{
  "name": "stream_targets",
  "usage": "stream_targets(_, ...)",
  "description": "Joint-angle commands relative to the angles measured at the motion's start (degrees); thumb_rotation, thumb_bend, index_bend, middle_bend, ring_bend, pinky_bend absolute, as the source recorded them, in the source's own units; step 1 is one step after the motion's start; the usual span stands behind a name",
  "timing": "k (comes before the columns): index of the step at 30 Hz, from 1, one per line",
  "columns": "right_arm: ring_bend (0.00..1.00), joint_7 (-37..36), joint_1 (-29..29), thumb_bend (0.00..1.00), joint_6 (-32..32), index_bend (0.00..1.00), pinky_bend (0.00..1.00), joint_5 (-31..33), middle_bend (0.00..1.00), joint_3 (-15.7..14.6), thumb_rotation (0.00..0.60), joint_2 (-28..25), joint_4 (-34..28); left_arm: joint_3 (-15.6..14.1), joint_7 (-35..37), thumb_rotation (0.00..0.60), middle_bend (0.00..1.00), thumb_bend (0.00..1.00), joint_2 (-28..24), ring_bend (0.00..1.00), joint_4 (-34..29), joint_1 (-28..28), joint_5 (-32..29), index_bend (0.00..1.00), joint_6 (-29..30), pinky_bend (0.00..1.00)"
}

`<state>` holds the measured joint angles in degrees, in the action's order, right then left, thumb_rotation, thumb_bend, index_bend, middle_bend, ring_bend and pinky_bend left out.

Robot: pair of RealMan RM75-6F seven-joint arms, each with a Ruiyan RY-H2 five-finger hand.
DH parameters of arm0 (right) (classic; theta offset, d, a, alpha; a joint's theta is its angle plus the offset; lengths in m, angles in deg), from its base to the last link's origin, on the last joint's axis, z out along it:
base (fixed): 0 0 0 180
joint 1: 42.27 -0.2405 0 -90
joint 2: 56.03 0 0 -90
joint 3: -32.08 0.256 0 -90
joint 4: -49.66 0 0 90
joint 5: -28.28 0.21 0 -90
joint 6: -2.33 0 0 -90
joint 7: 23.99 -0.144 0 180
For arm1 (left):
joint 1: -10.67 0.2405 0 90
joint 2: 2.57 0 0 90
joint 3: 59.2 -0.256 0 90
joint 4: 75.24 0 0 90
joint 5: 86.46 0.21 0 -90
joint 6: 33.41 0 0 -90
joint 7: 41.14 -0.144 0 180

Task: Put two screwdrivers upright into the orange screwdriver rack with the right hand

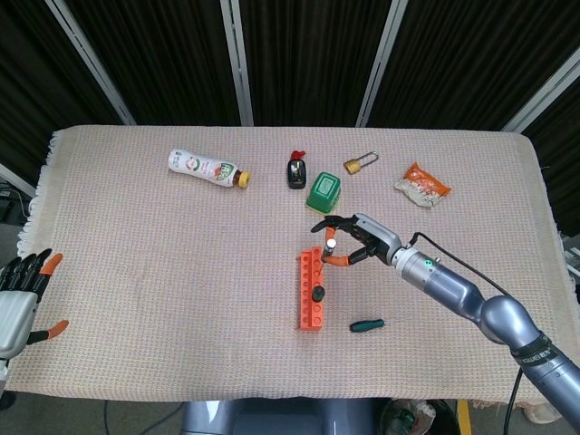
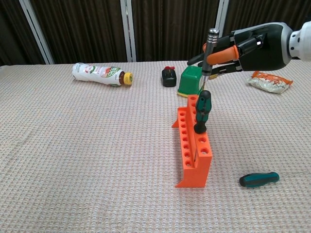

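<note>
The orange screwdriver rack (image 1: 310,290) (image 2: 193,148) stands at mid-table with one green-and-black screwdriver (image 2: 202,111) (image 1: 318,294) upright in it. My right hand (image 1: 353,241) (image 2: 243,49) hovers above the rack's far end, pinching a slim metal-handled screwdriver (image 2: 207,56) (image 1: 332,243) upright, tip down. Another green-handled screwdriver (image 1: 367,324) (image 2: 259,179) lies flat on the cloth to the right of the rack. My left hand (image 1: 20,294) rests at the far left edge, holding nothing, fingers apart.
Behind the rack sit a green box (image 1: 323,191) (image 2: 191,80), a black bottle (image 1: 295,171), a brass padlock (image 1: 358,164) and an orange snack packet (image 1: 422,185). A white bottle (image 1: 207,167) lies at the back left.
</note>
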<state>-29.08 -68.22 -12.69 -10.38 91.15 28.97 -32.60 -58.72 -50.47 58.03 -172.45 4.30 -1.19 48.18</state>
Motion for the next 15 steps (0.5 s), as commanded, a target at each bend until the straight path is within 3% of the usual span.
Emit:
stream_targets(1, 0.00, 0.25, 0.00, 0.32, 0.39, 0.65, 0.00, -0.46, 0.25, -0.30, 0.600, 0.19, -0.15, 0.01, 0.04, 0.600, 0.00, 0.09, 0.03, 0.00, 0.07, 0.01, -0.05, 0.01, -0.01, 0.00)
stream_targets(15, 0.00, 3.96, 0.64, 0.32, 2.79, 0.65, 0.00, -4.79, 0.25, -1.43, 0.600, 1.63, -1.05, -0.03, 0.08, 0.600, 0.00, 0.09, 0.20, 0.00, 0.23, -0.11, -0.08, 0.01, -0.27, 0.00)
